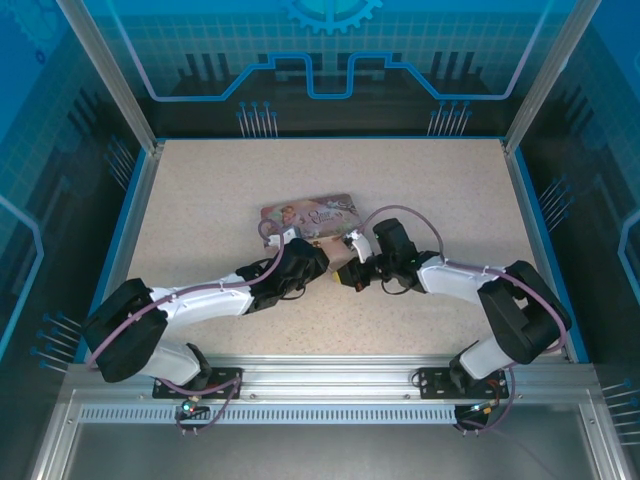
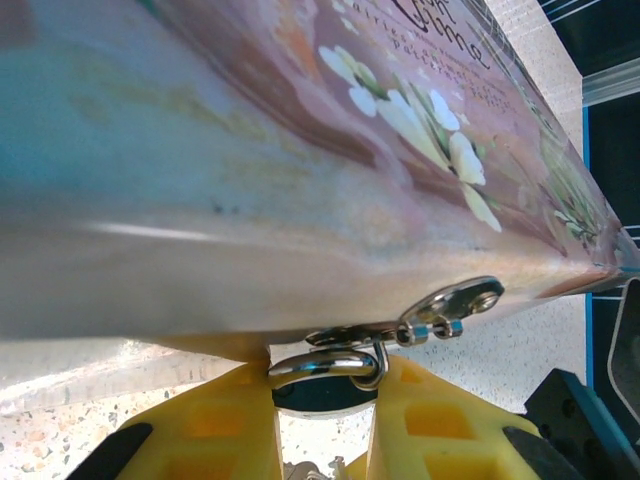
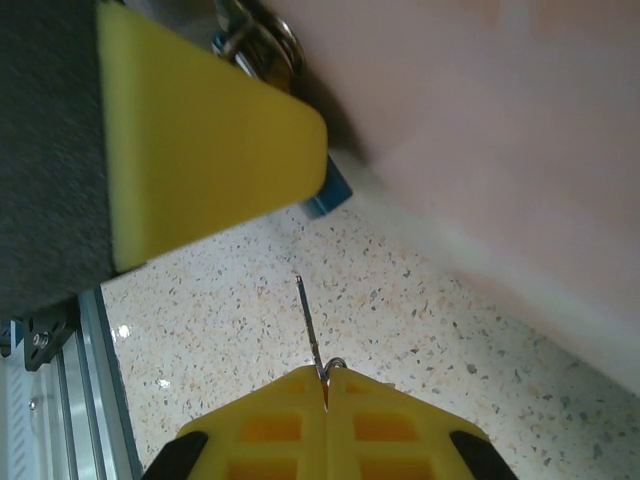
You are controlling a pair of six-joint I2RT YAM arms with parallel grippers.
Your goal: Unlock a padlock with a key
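Note:
The small padlock (image 2: 325, 392) hangs by its silver shackle from the hasp (image 2: 450, 305) on the front of the pink tin (image 2: 300, 150). My left gripper (image 2: 325, 378) is shut on the padlock, one yellow finger on each side of its bluish body. In the right wrist view a blue corner of the padlock (image 3: 327, 193) shows past the left gripper's yellow finger (image 3: 200, 140). My right gripper (image 3: 325, 378) is shut on the key (image 3: 309, 320), whose thin blade points up toward the padlock with a gap of bare table between them.
The pink tin (image 1: 310, 212) lies mid-table, with the left gripper (image 1: 312, 250) and right gripper (image 1: 347, 273) meeting just in front of it. Speckled tabletop (image 1: 220, 190) spreads all round. An aluminium rail (image 3: 60, 400) runs along the near edge.

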